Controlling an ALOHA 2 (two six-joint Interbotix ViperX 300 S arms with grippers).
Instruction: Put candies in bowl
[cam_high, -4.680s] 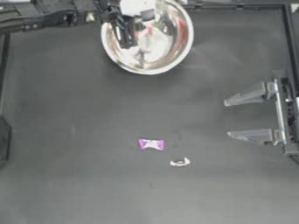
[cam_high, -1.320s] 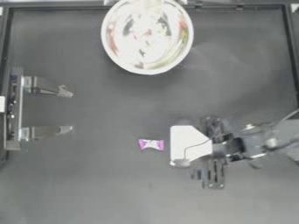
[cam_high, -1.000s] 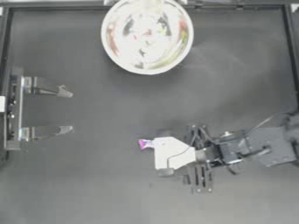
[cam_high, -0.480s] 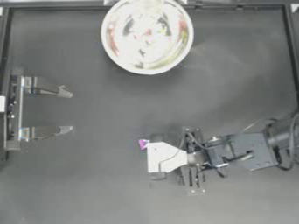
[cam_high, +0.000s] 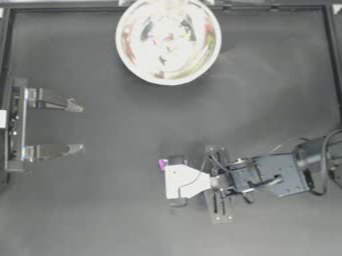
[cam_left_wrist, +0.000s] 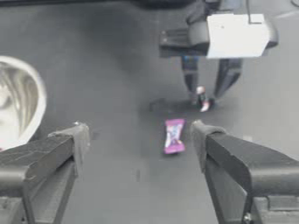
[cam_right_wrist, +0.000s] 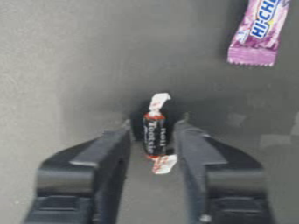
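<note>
The shiny bowl (cam_high: 167, 40) stands at the table's far edge; faint coloured specks show inside it. In the lower middle my right gripper (cam_right_wrist: 154, 131) is down at the table, its jaws open only narrowly. A dark-wrapped candy (cam_right_wrist: 154, 138) with white twisted ends lies between them, with a thin gap on each side. From above, the right wrist's white block (cam_high: 184, 181) hides that candy. A magenta-purple candy (cam_right_wrist: 257, 30) lies just beyond the fingertips, peeking out as a purple candy (cam_high: 162, 165) in the top view. My left gripper (cam_high: 75, 127) is parked open at the left side.
The left wrist view looks across the table at the purple candy (cam_left_wrist: 173, 135), the right gripper (cam_left_wrist: 204, 103) with the dark candy (cam_left_wrist: 203, 97) at its tips, and the bowl's rim (cam_left_wrist: 23, 100). Raised edges frame the dark table (cam_high: 100, 210).
The right arm has come from the right edge leftward over the dark candy and lowered onto it, now half covering the purple one. The left arm has left the bowl and parked at the left.
</note>
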